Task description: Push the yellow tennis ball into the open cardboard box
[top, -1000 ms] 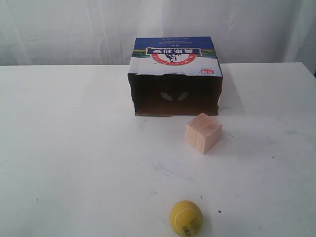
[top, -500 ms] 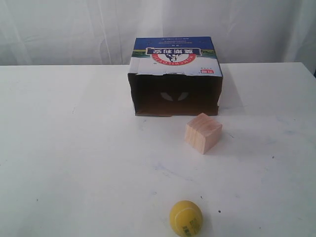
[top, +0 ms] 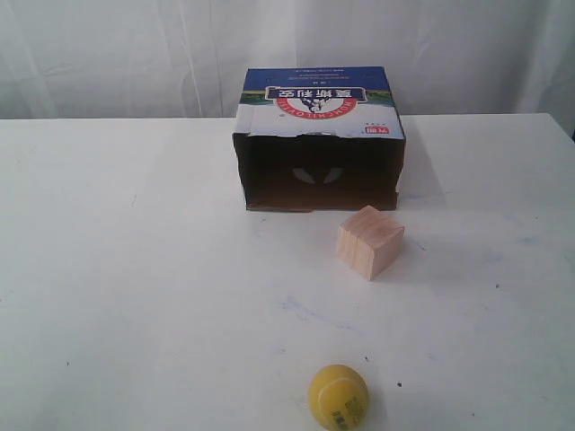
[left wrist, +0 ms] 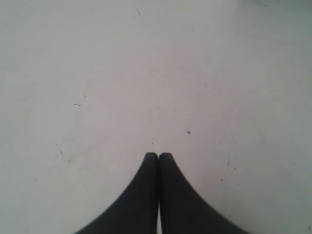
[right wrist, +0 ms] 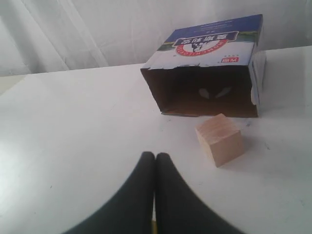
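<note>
The yellow tennis ball [top: 338,397] lies near the front edge of the white table, its dark printed mark facing the camera. The open cardboard box [top: 316,140] stands at the back centre, its dark mouth toward the ball; the right wrist view also shows this box [right wrist: 209,68]. My right gripper [right wrist: 155,156] is shut, pointing toward the box, with a sliver of yellow showing behind its fingers. My left gripper [left wrist: 158,155] is shut over bare table. Neither gripper appears in the exterior view.
A pale wooden cube [top: 369,241] sits between ball and box, slightly right of the box's mouth; the right wrist view shows the cube [right wrist: 220,139] too. White curtain hangs behind the table [top: 135,269].
</note>
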### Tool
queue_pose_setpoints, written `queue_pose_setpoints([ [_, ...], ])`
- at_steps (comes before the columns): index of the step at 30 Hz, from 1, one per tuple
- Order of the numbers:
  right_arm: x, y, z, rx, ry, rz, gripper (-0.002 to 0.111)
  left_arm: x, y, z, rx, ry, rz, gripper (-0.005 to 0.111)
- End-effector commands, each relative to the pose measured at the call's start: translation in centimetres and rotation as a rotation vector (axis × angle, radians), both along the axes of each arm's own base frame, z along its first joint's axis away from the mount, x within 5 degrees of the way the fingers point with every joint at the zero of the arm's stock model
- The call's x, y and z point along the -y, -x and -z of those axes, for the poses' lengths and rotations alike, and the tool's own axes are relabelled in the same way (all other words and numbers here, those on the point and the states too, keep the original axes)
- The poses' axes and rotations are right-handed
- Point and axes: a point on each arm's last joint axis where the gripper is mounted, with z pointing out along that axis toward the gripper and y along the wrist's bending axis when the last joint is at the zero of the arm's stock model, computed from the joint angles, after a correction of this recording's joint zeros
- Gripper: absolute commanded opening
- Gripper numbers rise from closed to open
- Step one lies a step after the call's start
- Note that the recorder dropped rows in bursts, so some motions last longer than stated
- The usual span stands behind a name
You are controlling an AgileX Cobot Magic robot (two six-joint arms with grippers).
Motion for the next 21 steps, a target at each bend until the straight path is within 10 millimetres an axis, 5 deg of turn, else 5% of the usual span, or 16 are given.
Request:
queue_pose_setpoints([
  [1,-0.5,0.1,-0.5,0.019,0.081,-0.08,0.0,0.0,0.1,0.3,-0.015,-0.009,0.005,0.0],
  [10,-3.5,-6.3,-1.1,-0.187,0.466,-0.328,0.0,0.0,0.1,0.3,-0.015,-0.009,0.005,0.0],
  [15,-5.8,-9.3,1.6,-0.347,0.601,-0.457,0.0,0.0,0.1,0.3,-0.015,-0.009,0.005,0.0],
  [21,-9.2,-10.4,3.9,-0.376,0.651,-0.577,0.0,0.0,0.1,0.3,-0.015,-0.009,0.005,0.0],
])
